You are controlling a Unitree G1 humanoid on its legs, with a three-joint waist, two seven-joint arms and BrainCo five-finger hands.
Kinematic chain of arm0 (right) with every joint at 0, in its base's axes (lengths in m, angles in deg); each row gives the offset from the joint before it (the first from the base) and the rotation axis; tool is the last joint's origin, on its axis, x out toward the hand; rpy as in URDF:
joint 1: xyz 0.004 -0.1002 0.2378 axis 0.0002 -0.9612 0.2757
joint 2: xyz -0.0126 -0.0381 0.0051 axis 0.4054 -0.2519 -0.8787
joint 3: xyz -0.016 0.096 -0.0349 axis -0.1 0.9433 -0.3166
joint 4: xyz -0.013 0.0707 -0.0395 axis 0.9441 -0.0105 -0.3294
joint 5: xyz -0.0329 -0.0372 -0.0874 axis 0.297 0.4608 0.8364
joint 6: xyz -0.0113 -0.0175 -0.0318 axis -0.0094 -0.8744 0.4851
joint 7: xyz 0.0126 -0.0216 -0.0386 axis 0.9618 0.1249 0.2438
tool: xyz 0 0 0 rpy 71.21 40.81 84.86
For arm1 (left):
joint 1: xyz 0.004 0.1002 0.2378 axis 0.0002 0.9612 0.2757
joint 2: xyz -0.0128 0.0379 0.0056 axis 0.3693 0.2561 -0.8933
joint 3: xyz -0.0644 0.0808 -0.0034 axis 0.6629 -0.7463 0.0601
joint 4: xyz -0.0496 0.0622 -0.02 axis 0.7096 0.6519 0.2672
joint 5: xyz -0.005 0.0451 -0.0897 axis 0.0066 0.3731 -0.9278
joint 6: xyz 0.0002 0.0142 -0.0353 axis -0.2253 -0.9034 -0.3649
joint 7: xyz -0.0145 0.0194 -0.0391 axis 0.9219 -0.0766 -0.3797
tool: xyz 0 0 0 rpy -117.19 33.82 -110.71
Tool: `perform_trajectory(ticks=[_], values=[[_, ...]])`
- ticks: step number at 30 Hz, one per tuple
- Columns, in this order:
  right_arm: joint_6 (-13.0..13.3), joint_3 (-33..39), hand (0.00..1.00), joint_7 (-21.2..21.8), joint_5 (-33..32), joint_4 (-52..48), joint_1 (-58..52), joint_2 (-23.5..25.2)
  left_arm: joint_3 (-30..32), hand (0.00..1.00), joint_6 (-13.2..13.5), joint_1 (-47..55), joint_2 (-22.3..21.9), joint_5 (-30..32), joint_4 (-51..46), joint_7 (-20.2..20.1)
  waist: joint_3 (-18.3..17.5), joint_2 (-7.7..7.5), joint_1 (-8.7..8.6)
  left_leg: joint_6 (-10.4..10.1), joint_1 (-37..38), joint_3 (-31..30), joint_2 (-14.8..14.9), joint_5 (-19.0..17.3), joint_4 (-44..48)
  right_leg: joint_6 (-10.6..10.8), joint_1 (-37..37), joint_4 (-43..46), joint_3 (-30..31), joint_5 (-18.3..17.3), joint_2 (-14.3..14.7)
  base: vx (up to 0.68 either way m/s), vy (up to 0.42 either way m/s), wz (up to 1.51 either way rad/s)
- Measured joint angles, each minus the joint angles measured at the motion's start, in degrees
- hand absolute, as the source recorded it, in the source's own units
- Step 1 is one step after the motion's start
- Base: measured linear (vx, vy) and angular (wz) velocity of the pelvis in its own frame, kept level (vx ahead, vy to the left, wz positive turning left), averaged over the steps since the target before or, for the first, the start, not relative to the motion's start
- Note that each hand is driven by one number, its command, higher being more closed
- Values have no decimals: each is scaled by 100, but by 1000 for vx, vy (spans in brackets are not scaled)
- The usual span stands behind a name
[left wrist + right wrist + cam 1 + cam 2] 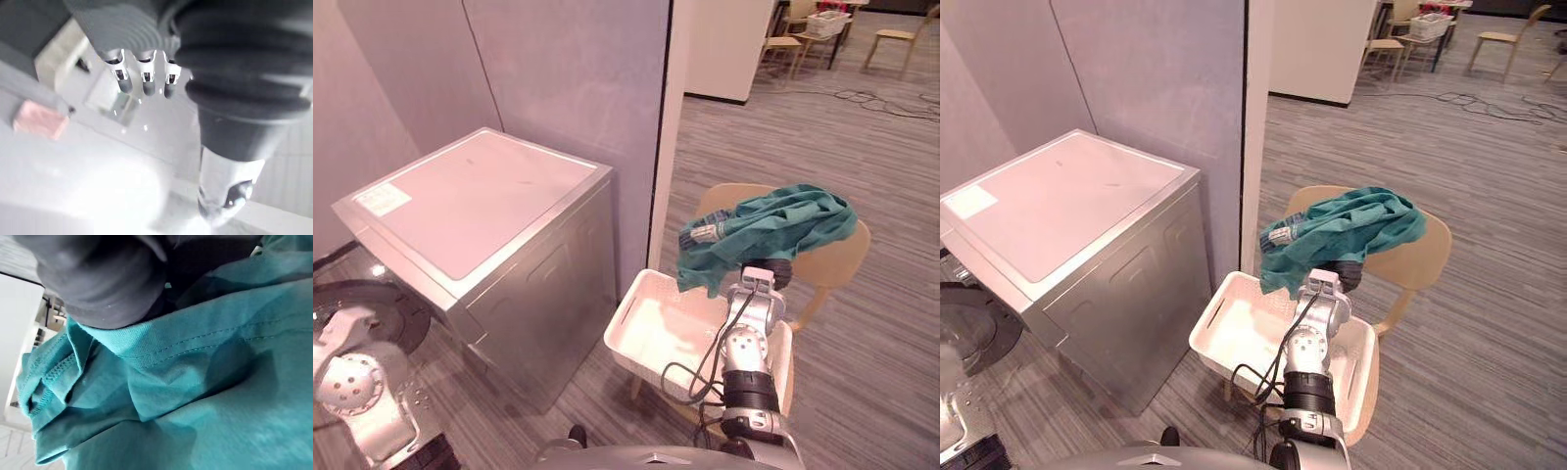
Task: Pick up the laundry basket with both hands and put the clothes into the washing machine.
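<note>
A crumpled teal cotton garment (pixel 773 225) is carried draped over the right hand (pixel 767 272), which is raised above a white rectangular plastic laundry basket (pixel 631 315). The hand is buried in the folds, and it is clamped on the cloth. The garment is bunched with its long axis running roughly side to side, and one loose corner hangs down toward the basket's far rim. The basket is seen resting on a pale wooden chair with a rounded back (pixel 842 259) and looks empty.

A boxy silver-grey washing machine with a flat white top (pixel 480 206) is found to the robot's left of the garment, well apart from it, with the basket between. Its dark round door (pixel 362 313) is seen swung open at the lower left. The opening is judged nearer the left arm, so a long leftward and downward carry is called for.

The left hand (pixel 144 81) is held empty, fingers relaxed and apart.
</note>
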Motion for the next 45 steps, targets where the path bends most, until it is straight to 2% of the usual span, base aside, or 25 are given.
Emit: perform_trajectory(ticks=[1,2,3,6,7,9,12,15,19,21,25,31,35,36,41,45], values=[[-11,-188,100,0,0,-79,-5,2,-593,0,84,-21,12,52,-183,-86,-4,6,-37,-3,-1,97,13,-3,-1,-6,-86,-23,135,49,0,-49,5,-39],[-21,-284,100,0,0,-154,-25,3,-907,0,115,-51,14,55,-213,-173,-5,10,-57,-6,-3,145,21,-6,-1,-6,-109,-50,169,84,1,-29,5,-41],[-45,-490,100,10,4,-248,-37,-6,-1535,0,129,-98,24,55,-183,-384,-4,10,-130,-8,0,221,25,-8,-2,-16,-150,-88,272,130,6,-16,-4,-37],[-104,-945,100,23,8,-528,-85,-7,-3073,0,120,-217,90,-95,403,-946,-6,13,-287,-9,14,387,46,19,-1,-46,-283,-86,457,243,11,0,-12,-32],[-124,-1074,100,29,10,-660,-122,-8,-3635,0,-2,-339,164,-244,783,-1205,-7,14,-355,9,15,398,45,37,-1,-36,-289,-102,484,275,15,20,-22,-20],[-131,-1235,100,38,12,-745,-130,-6,-4239,0,-130,-402,227,-227,1174,-1498,-6,13,-458,12,34,416,46,39,0,-33,-297,-103,543,279,21,16,-19,-11],[-131,-1565,100,44,18,-976,-165,-6,-5458,0,-374,-688,262,-230,2308,-2138,-6,14,-536,28,133,541,69,22,-2,-29,-298,-102,653,271,32,21,-23,-20],[-156,-1904,100,44,144,-1271,-169,-25,-5899,0,-598,-970,220,-221,2865,-2397,-4,15,-613,17,116,675,106,8,-5,-43,-435,-93,784,270,56,-1,-27,-22],[-145,-2036,100,37,211,-1536,-169,-34,-6061,0,-707,-1329,224,-142,3104,-2422,1,8,-698,19,115,742,106,-1,-7,-48,-500,-77,890,275,55,3,-15,-12],[-120,-2137,100,33,217,-1540,-170,-40,-6165,0,-791,-1593,228,324,3162,-2321,0,8,-749,19,115,757,107,-1,-7,-49,-514,-76,907,277,55,-9,-13,-4],[-39,-2238,100,-8,217,-1689,-181,-50,-6426,0,-826,-2137,222,774,3516,-2030,3,2,-781,19,106,840,115,-1,-8,-62,-596,-60,980,293,55,-25,-6,-10],[162,-2288,100,-12,218,-2154,-209,-57,-6694,0,-839,-2718,198,790,3607,-1739,-11,-21,-889,19,89,900,120,0,-9,-66,-674,-38,1057,302,54,-14,-3,-5],[216,-2288,100,-14,217,-2198,-251,-63,-6773,0,-849,-2999,180,772,3816,-1657,-94,-120,-972,19,88,910,121,0,-8,-63,-681,-41,1066,307,54,0,0,0],[217,-2289,100,-14,217,-2206,-292,-64,-6833,100,-858,-3070,179,721,3884,-1602,-122,-171,-984,19,87,914,121,0,-8,-63,-684,-41,1069,307,54,0,0,0],[280,-2289,100,-17,216,-2231,-550,-79,-6811,100,-903,-3262,176,453,4185,-1506,-203,-300,-1010,19,76,915,119,0,-9,-61,-693,-43,1070,308,47,-6,1,0],[305,-2297,100,-48,215,-2458,-691,-226,-6805,100,-916,-3509,178,263,4262,-1379,-251,-314,-1048,17,-8,913,118,4,-8,-40,-782,-41,1070,312,44,-35,2,0]])
